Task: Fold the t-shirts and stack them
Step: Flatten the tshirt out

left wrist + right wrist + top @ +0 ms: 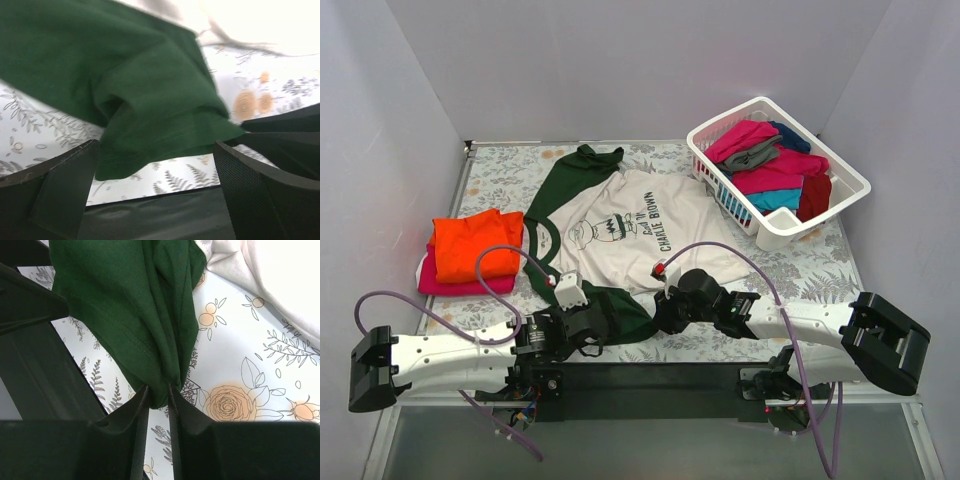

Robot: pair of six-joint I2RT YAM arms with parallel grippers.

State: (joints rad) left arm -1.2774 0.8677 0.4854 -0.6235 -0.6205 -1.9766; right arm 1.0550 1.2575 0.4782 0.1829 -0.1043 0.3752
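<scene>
The cream-white t-shirt point(635, 225) with dark green sleeves and a cartoon-face print lies spread on the floral table cover. Its near green sleeve point(625, 310) lies between my two grippers. My right gripper point(665, 310) is shut on this sleeve's edge point(159, 390), and the cloth bunches between its fingers. My left gripper point(588, 322) is open, its fingers point(250, 180) spread beside the sleeve's hem point(165, 145) just above the cover. Folded orange point(475, 245) and magenta point(460, 283) shirts are stacked at the left.
A white slatted basket point(775, 225) at the back right holds several crumpled shirts, among them magenta point(775, 170), grey point(752, 157) and teal point(775, 198) ones. The table's black front edge point(165, 215) runs just below the left gripper. White walls enclose the table.
</scene>
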